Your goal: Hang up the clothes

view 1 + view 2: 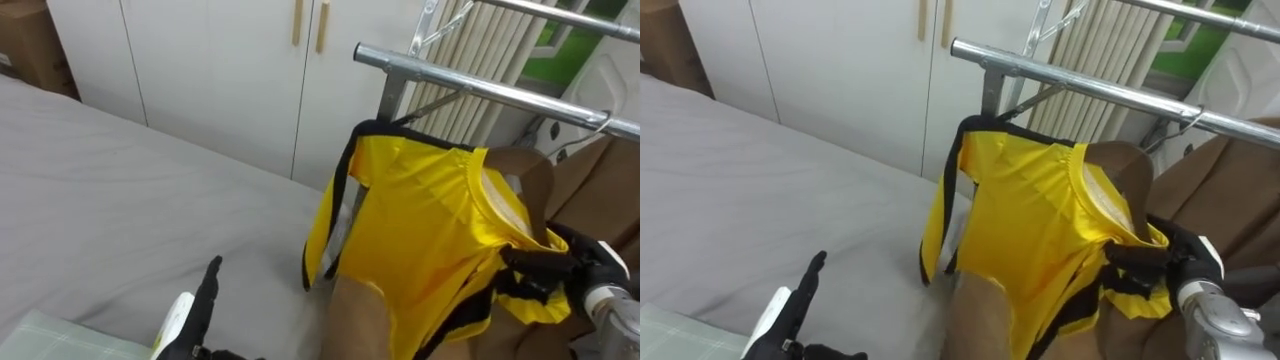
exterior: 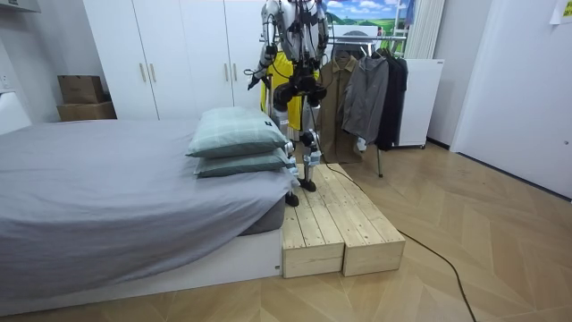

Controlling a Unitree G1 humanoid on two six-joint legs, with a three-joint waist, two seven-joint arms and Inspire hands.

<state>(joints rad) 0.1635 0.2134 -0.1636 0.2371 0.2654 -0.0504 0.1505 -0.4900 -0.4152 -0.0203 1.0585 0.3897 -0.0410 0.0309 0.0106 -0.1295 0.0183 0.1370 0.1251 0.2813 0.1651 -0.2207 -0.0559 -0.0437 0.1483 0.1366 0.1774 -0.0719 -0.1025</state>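
In the left eye view, the right hand (image 1: 560, 268) has its dark fingers opening at the collar edge of the yellow shirt (image 1: 420, 220). The shirt hangs spread just under the metal rail (image 1: 470, 88), in front of a brown garment (image 1: 590, 190). The left hand (image 1: 203, 300) hovers over the grey bed (image 1: 120, 200), fingers straight, holding nothing.

In the room view, the robot stands on the wooden platform (image 2: 335, 215) between bed and rack, with the shirt up against its chest.

The right eye view shows the same opening hand at the neckline.
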